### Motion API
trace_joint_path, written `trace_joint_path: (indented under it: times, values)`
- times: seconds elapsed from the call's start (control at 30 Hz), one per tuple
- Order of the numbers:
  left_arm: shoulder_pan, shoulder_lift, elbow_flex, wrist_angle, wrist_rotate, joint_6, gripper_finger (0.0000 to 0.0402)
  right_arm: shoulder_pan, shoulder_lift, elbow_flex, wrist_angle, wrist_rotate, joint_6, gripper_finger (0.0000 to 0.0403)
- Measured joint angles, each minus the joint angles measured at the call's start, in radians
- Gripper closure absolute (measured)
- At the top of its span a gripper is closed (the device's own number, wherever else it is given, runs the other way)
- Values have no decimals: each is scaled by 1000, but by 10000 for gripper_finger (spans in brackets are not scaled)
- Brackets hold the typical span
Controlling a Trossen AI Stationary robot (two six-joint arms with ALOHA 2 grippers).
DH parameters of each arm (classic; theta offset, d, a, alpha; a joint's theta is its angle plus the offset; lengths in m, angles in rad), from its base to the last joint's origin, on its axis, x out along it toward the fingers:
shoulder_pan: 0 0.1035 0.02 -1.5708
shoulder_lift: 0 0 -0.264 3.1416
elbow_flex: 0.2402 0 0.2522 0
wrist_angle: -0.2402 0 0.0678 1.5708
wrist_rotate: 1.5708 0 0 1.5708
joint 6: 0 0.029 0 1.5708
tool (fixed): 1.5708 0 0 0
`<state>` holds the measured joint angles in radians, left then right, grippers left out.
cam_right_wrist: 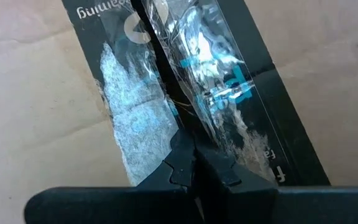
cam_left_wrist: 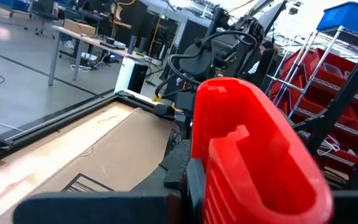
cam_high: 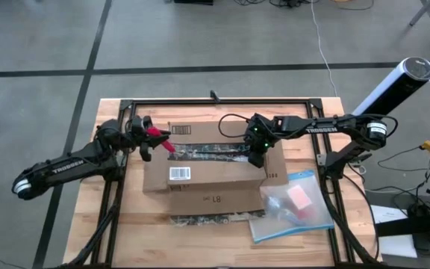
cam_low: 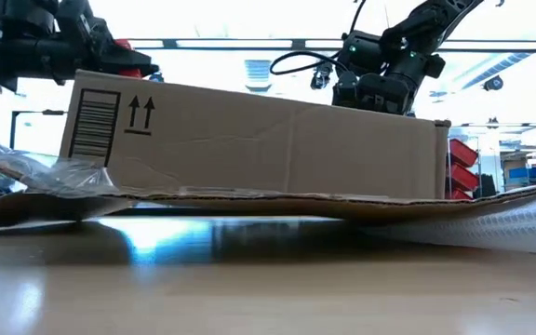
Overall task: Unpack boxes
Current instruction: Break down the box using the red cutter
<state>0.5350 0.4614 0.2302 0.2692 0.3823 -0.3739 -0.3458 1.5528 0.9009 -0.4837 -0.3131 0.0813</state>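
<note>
Clamping a small red tool (cam_high: 156,134), the left gripper (cam_high: 145,137) hovers over the left end of the taped seam, while the right gripper (cam_right_wrist: 194,168) has its fingers pressed together, tips down on the dark printed tape (cam_right_wrist: 185,81) where the centre slit runs. Both work on the cardboard box (cam_high: 200,161), which lies in the middle of the table (cam_high: 110,224), its lower flap folded out flat toward the front edge and a white barcode label (cam_high: 179,174) on the top face. A likely trouble, to my eye, is the box sliding or tipping if the tool drags along the seam, since only the right gripper's tips pin it; the crinkled clear tape could also snag the tool rather than part cleanly. A clear plastic pouch (cam_high: 293,209) lies just beside the box's right front corner, touching the spread flap, so any shove that way would push it toward the table edge. Bare wood shows to the left and front, giving the left arm room to draw back; the black frame (cam_high: 222,101) bounds the far side closely.
</note>
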Motion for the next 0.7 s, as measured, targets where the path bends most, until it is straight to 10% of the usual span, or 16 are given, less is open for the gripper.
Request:
trace_joint_path:
  times: [0.7]
  values:
    - [-1,-149,1,-154,-44,-36,373,0,0,-10,4,-1,-18,403]
